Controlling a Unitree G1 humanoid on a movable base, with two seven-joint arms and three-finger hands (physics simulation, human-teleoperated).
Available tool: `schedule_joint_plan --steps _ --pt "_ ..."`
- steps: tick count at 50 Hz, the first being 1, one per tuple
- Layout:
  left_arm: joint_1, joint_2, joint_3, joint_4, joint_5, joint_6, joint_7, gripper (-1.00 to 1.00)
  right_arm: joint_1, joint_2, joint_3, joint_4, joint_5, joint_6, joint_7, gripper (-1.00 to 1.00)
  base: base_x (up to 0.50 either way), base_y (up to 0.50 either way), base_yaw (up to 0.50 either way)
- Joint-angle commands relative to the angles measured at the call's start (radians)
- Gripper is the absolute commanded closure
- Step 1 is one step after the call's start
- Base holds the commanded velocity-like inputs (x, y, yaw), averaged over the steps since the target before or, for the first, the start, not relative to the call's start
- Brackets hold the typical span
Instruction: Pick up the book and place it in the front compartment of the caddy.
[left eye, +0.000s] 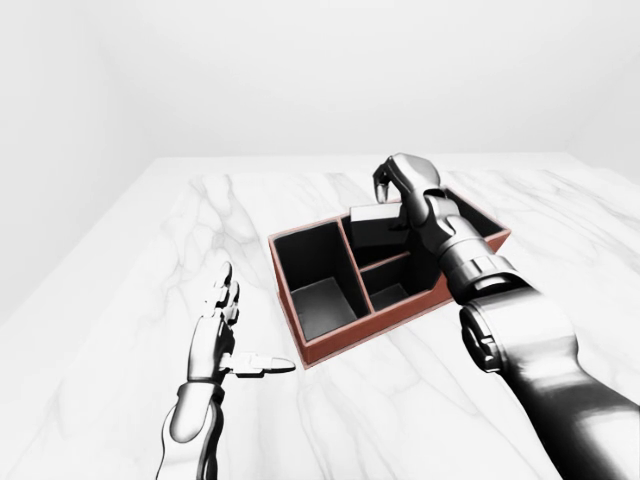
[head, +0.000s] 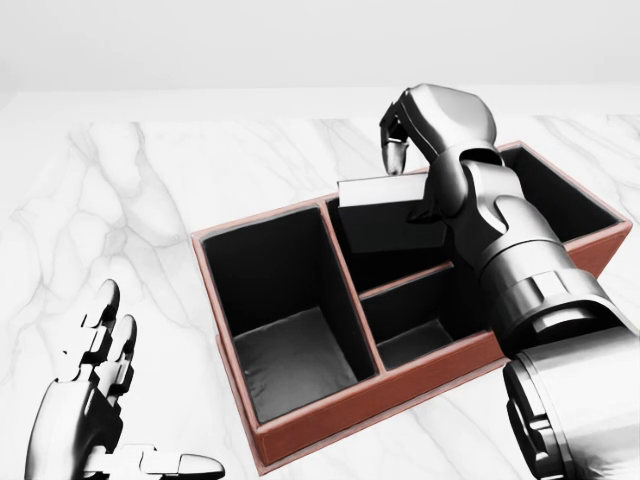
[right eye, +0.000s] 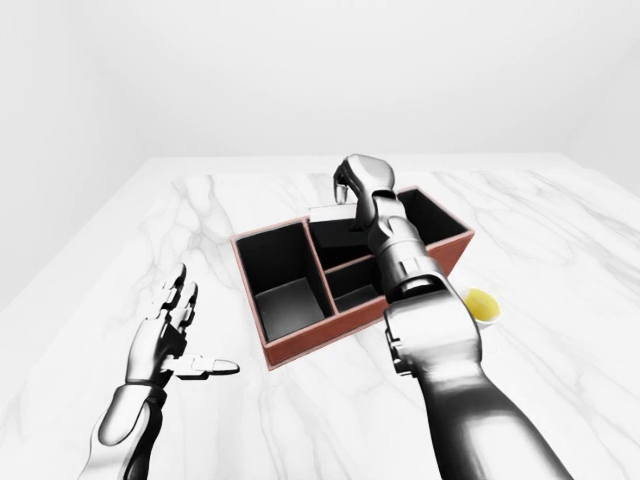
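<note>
The caddy (head: 330, 412) is a reddish-brown box with dark compartments, lying at the middle of the marble table. The dark book (head: 380, 222), with a pale page edge on top, stands tilted in the upper middle compartment, its top above the rim. My right hand (head: 412, 188) is shut on the book's upper right corner, thumb on its face and one fingertip (head: 397, 158) just above the top edge. My right forearm covers the caddy's right part. My left hand (head: 150, 390) rests open with spread fingers at the bottom left, away from the caddy.
The large left compartment (head: 290, 355) and the lower middle one (head: 415, 335) hold nothing. A yellow thing in a white dish (right eye: 481, 305) sits on the table (head: 120, 200) just right of the caddy. The table's top edge lies beyond the caddy.
</note>
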Motion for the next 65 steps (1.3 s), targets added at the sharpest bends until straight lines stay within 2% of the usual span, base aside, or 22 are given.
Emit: schedule_joint_plan --steps 1,19,36,57,59,60,61,65 --pt "-0.003 0.000 0.001 0.005 0.001 0.000 0.000 -1.00 -0.015 -0.005 -0.037 -0.013 -0.030 0.000 -0.058 1.00 0.00 0.00 0.00" --pt "0.001 0.000 -0.003 0.002 0.001 0.000 0.001 -1.00 -0.006 0.021 -0.036 -0.001 -0.044 0.000 -0.119 1.00 0.00 0.00 0.00" --pt "-0.002 0.000 -0.003 0.004 0.002 0.000 0.002 -1.00 0.017 0.036 -0.045 0.016 -0.008 0.000 -0.116 1.00 0.00 0.00 0.00" --pt "-0.002 0.000 0.000 0.007 -0.003 0.000 0.000 -1.00 0.040 0.051 -0.038 0.024 -0.026 0.000 -0.129 1.00 0.00 0.00 0.00" --pt "-0.001 0.000 -0.001 0.007 -0.001 0.000 0.000 -1.00 0.038 0.050 -0.034 0.024 -0.035 0.000 -0.153 1.00 0.00 0.00 0.00" --pt "0.001 0.000 -0.001 0.003 -0.002 0.000 0.000 -1.00 0.040 0.052 -0.036 0.024 -0.034 0.000 -0.153 -0.84 0.00 0.00 0.01" --pt "0.003 0.000 -0.001 -0.001 -0.002 0.000 0.000 -1.00 0.041 0.052 -0.036 0.024 -0.035 0.000 -0.156 -1.00 0.01 0.00 0.01" --pt "0.003 0.000 0.002 -0.001 -0.004 0.000 -0.001 -1.00 0.041 0.052 -0.038 0.023 -0.033 0.000 -0.152 -1.00 0.00 0.00 0.00"
